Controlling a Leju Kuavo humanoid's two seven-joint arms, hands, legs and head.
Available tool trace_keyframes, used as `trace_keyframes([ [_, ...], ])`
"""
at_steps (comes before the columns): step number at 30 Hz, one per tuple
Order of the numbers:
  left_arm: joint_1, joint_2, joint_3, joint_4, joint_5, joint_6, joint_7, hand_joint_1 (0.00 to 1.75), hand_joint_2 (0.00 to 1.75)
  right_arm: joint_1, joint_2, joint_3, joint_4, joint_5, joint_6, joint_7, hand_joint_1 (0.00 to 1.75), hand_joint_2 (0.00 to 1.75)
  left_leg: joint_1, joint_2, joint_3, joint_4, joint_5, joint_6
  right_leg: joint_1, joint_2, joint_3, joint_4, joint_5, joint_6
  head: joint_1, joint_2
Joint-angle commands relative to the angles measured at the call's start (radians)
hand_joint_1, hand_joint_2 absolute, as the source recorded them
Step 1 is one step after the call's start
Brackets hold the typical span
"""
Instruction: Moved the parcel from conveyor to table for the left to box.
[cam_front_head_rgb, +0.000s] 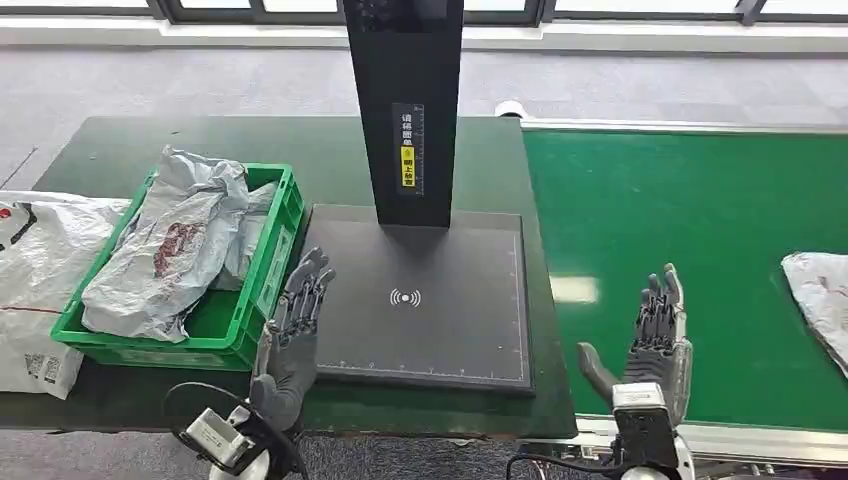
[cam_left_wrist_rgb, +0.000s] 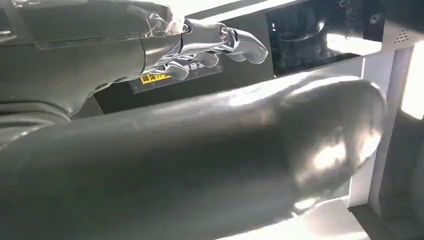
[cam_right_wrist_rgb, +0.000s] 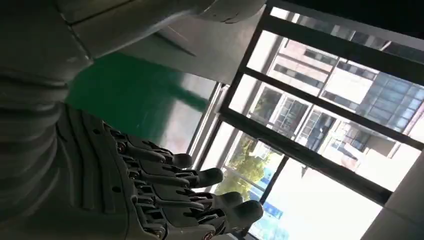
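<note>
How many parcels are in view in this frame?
4: two grey bags in the green crate, one white bag left of it, one parcel on the conveyor. The crate may hide more.

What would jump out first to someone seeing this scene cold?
The tall black post rising from the dark scanner pad at centre. Left of it, a green crate stuffed with crumpled grey parcels. Right, a bright green conveyor carries one parcel at its edge.
</note>
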Motion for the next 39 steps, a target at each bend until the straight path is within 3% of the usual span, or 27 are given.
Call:
trace_keyframes([
  [1, -0.019, 0.052, -0.063, 0.054, 0.002, 0.002, 0.004, 0.00, 0.00, -0.033, -0.013, -0.033, 0.084, 0.000, -0.007, 0.004, 0.00, 1.75, 0.000, -0.001, 0.004, -0.003, 0.000, 0.001, 0.000, 0.000, 0.004, -0.004, 0.000, 0.000, 0.000, 0.000],
  [12, -0.024, 0.055, -0.067, 0.061, 0.005, 0.002, 0.004, 0.00, 0.00, -0.034, -0.024, -0.034, 0.085, 0.019, -0.014, 0.011, 0.00, 1.75, 0.000, -0.001, 0.003, -0.003, 0.000, 0.001, 0.000, -0.001, 0.003, -0.003, 0.000, 0.000, 0.000, 0.000],
  [16, -0.028, 0.054, -0.076, 0.069, 0.012, -0.014, 0.004, 0.00, 0.00, -0.078, -0.061, -0.029, 0.113, 0.173, -0.093, 0.085, 0.00, 1.75, 0.000, 0.000, 0.004, -0.003, 0.000, 0.001, 0.000, 0.000, 0.004, -0.003, 0.000, 0.000, 0.000, 0.000],
  [19, -0.034, 0.047, -0.081, 0.067, 0.017, -0.028, 0.004, 0.00, 0.00, -0.244, -0.166, -0.116, 0.322, 0.364, -0.174, 0.294, 0.00, 1.75, 0.000, 0.001, 0.004, -0.003, 0.001, 0.001, 0.000, 0.001, 0.004, -0.004, 0.001, 0.000, 0.000, 0.000],
  [21, -0.035, 0.050, -0.085, 0.068, 0.022, -0.025, 0.004, 0.00, 0.00, -0.336, -0.223, -0.158, 0.470, 0.366, -0.187, 0.294, 0.00, 1.75, 0.000, 0.003, 0.004, -0.004, 0.001, 0.002, 0.000, 0.003, 0.004, -0.006, 0.003, 0.001, 0.000, 0.000],
  [27, -0.059, 0.055, -0.089, 0.096, 0.052, -0.049, 0.004, 0.00, 0.00, -0.674, -0.481, -0.177, 1.110, 0.691, -0.284, 0.568, 0.00, 1.75, 0.000, 0.004, 0.004, -0.002, 0.002, 0.003, -0.001, 0.004, 0.004, -0.005, 0.005, 0.003, 0.000, 0.000],
  [30, -0.069, 0.052, -0.077, 0.121, 0.081, -0.107, 0.004, 0.00, 0.00, -0.712, -0.598, -0.142, 1.248, 0.817, -0.268, 0.695, 0.00, 1.75, -0.002, -0.001, 0.003, -0.002, 0.005, 0.007, -0.003, 0.000, 0.005, -0.005, 0.007, 0.005, 0.000, 0.000],
  [31, -0.070, 0.050, -0.077, 0.123, 0.079, -0.106, 0.004, 0.00, 0.00, -0.707, -0.618, -0.148, 1.257, 0.806, -0.266, 0.679, 0.00, 1.75, -0.004, -0.002, 0.002, 0.000, 0.005, 0.007, -0.004, -0.002, 0.004, -0.004, 0.007, 0.006, 0.000, 0.000],
  [36, -0.072, 0.049, -0.078, 0.125, 0.078, -0.104, 0.004, 0.00, 0.00, -0.703, -0.628, -0.153, 1.260, 0.804, -0.266, 0.667, 0.00, 1.75, -0.005, -0.008, 0.001, -0.001, 0.006, 0.009, -0.005, -0.008, 0.005, -0.005, 0.006, 0.007, 0.000, 0.000],
  [37, -0.071, 0.052, -0.082, 0.128, 0.072, -0.098, 0.004, 0.00, 0.00, -0.692, -0.645, -0.164, 1.275, 0.818, -0.247, 0.746, 0.00, 1.75, -0.005, -0.005, 0.000, 0.001, 0.005, 0.008, -0.005, -0.005, 0.004, -0.003, 0.006, 0.007, 0.000, 0.000],
  [39, -0.067, 0.062, -0.085, 0.120, 0.077, -0.088, 0.004, 0.00, 0.00, -0.669, -0.702, -0.181, 1.294, 0.825, -0.228, 0.759, 0.00, 1.75, -0.005, -0.009, -0.001, 0.000, 0.005, 0.008, -0.006, -0.008, 0.004, -0.003, 0.006, 0.007, 0.000, 0.000],
])
